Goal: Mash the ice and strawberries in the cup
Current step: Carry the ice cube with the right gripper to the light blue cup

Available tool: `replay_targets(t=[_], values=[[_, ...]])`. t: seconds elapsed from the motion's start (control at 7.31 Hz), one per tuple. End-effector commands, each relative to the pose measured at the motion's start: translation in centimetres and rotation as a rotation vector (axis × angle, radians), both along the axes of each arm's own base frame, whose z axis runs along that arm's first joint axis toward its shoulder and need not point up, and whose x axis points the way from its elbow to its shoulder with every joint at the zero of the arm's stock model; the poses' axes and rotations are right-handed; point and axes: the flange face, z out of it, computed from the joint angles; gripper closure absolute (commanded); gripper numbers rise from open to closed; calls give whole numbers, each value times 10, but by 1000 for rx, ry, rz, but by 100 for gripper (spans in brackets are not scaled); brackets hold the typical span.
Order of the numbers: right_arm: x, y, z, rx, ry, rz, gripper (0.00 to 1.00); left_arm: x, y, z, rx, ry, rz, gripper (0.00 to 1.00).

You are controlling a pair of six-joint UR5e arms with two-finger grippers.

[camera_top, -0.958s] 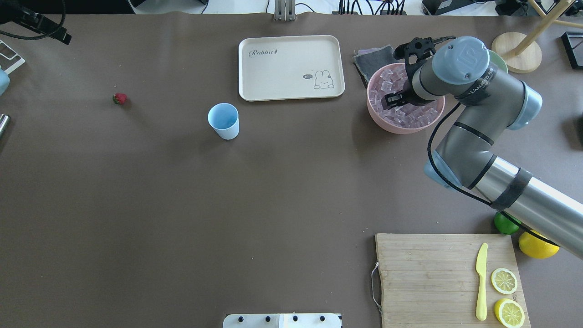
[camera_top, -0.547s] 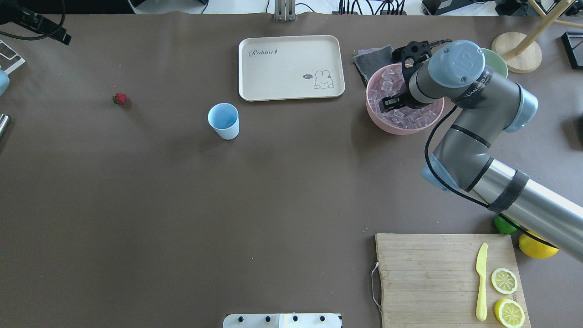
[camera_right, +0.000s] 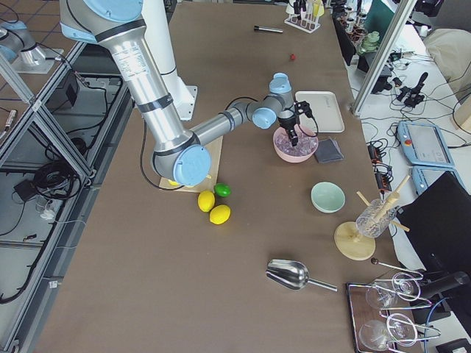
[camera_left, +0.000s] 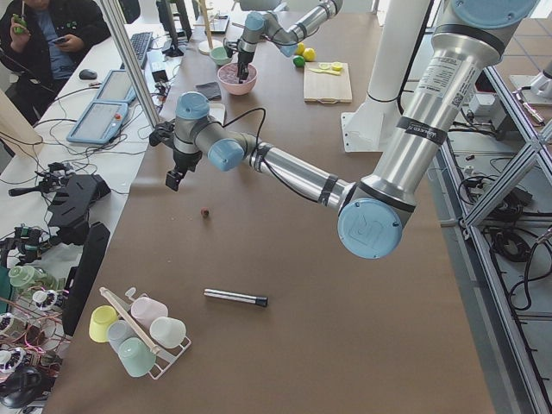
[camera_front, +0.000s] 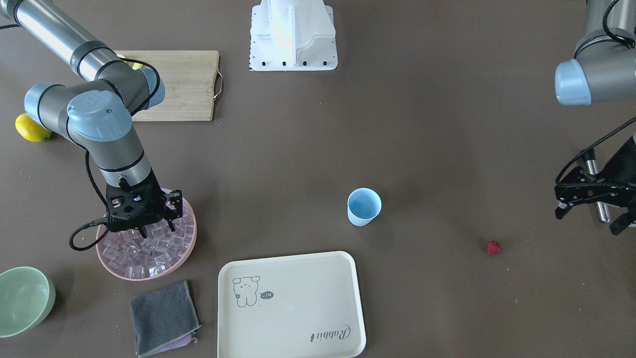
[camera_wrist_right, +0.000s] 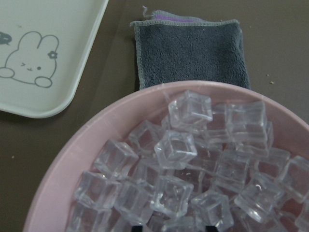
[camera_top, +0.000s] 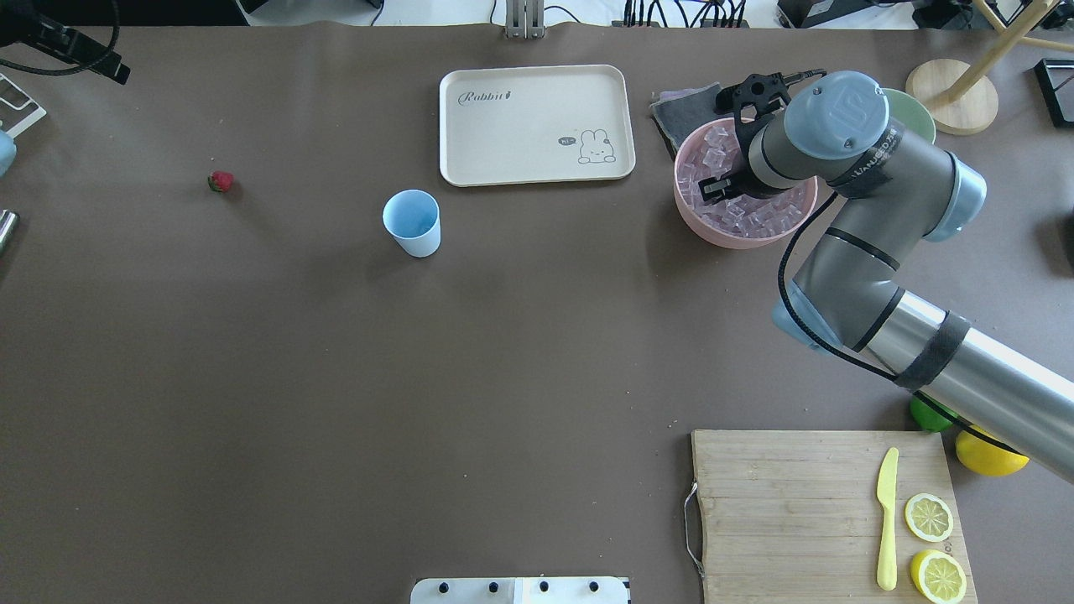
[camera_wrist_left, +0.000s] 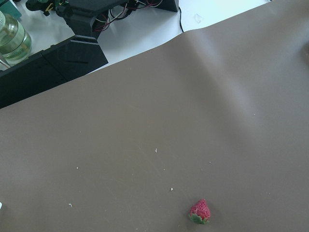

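Early stage: pale-blue plastic cup [camera_top: 411,220] empty, small red strawberry [camera_top: 221,181] loose on brown bench [camera_top: 503,377]; right pincer [camera_front: 157,229], spread, dips among clear ice cubes [camera_wrist_right: 183,150] in pink bowl [camera_wrist_right: 58,169]; left pincer [camera_front: 589,219] spread

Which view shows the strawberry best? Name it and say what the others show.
The left wrist-mounted view: the strawberry appears largest there, red body and green leaves distinct. Overhead and front-facing show it as a small red dot; both side views as a speck; the right wrist-mounted view misses it.
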Motion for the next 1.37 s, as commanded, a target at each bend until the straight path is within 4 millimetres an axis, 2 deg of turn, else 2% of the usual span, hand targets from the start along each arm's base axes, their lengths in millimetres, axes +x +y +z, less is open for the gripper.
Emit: replay_targets(t=[0.0, 0.14, 0.27, 0.55, 0.68, 0.82, 0.96, 1.09, 1.23], values=[[1, -1, 0, 15, 8, -15, 100, 0, 0, 1, -3, 0, 0, 2], [2, -2, 1, 9, 11, -9, 100, 0, -1, 3, -5, -2, -1, 2], [12, -8, 1, 9, 11, 3, 100, 1, -1, 3, -5, -3, 0, 2], [45, -25, -12, 10, -21, 36, 100, 7, -3, 0, 0, -9, 2, 2], [56, -26, -25, 24, -44, 47, 100, 8, -3, 0, 4, -14, -1, 2], [67, -25, -42, 47, -68, 63, 100, 7, -2, -3, 8, -11, -2, 2], [74, -24, -70, 85, -103, 70, 100, 6, 1, -8, 14, -6, -7, 2], [74, -25, -99, 121, -134, 71, 100, 2, 3, -9, 17, -6, -12, 2], [64, -24, -135, 147, -177, 71, 100, -1, 3, -11, 21, -4, -17, 2]])
